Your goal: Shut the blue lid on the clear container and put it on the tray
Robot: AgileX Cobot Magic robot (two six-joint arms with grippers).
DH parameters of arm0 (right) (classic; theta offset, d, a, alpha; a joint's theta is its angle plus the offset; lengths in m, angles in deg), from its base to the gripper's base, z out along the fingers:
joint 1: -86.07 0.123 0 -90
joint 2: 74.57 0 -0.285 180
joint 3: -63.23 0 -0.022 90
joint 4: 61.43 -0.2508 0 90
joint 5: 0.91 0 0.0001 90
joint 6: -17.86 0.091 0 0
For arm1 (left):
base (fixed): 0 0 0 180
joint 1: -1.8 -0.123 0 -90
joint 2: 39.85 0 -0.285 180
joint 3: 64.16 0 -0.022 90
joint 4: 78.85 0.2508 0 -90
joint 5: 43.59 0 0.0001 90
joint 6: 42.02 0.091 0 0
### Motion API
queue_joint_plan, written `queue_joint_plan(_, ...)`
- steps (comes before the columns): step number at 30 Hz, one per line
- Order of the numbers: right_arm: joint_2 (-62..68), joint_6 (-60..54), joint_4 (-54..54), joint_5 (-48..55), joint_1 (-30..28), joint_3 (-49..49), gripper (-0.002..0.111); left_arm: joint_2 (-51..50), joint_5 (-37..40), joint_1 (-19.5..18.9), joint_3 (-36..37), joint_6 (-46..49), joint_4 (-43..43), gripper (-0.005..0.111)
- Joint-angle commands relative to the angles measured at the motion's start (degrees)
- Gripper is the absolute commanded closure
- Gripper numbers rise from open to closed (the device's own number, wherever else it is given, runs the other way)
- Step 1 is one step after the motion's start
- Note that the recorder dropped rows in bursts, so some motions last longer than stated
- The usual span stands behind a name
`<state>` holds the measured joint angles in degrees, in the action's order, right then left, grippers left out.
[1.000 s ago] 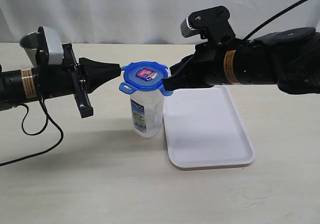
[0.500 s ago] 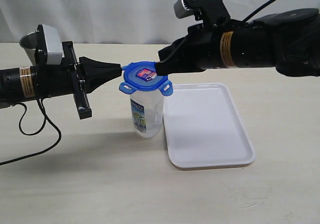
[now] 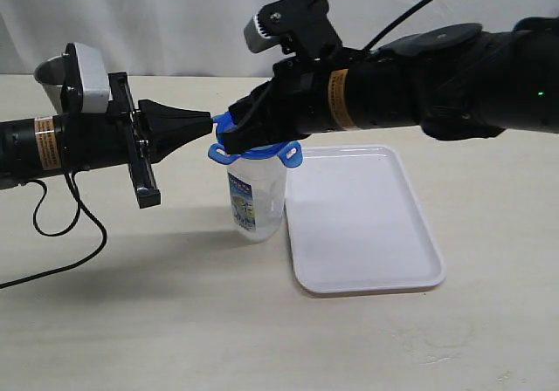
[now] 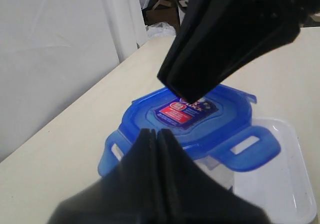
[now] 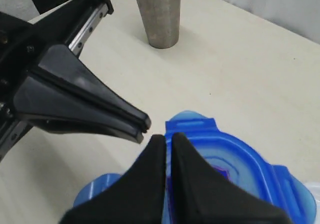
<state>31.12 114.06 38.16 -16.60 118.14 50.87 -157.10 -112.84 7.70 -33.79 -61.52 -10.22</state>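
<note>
Foreground: bare beige table [image 3: 175, 321]. A black cable [image 3: 63, 230] loops across it under the left arm.

White tray [image 3: 362, 225]: lies flat on the table, right of centre, nothing on it.

Clear container [image 3: 255, 201]: stands upright on the table just beside the tray's left edge, not on the tray. I cannot tell whether the two touch. The printed label faces the camera.

Blue lid [image 3: 292, 154]: sits on the container's mouth. Its snap flaps stick outward at the sides and are not folded down. The red label shows on top in the left wrist view.

Right gripper [image 3: 231, 140]: reaches across from the right, angled down. Fingers are pressed together with only a thin seam between them and nothing held. The tip is moving just above the lid at the label; the left wrist view shows this best.

Left gripper [image 3: 210, 120]: arm level, coming in from the left. Fingers are likewise pinched tight with nothing between them. The tip is at the lid's left edge, close to the right gripper's tip. Contact with the lid is not clear.

Steel cup [image 3: 51, 77]: tapered, upright on the table behind the left arm and well apart from the container.

Behind: white backdrop cloth [image 3: 175, 16].
</note>
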Motion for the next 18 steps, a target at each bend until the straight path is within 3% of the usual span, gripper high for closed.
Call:
queue_joint_plan(1, 1.7, -0.89, 0.32, 3.97, 1.46, 2.2, 0.104, 0.4, 0.62, 0.15, 0.39, -0.37, -0.1, 0.107)
queue_joint_plan(18, 2.17, -0.1, 0.35, 3.99, 1.34, -2.47, 0.104, 0.4, 0.86, 0.15, 0.39, -0.14, -1.45, 0.107)
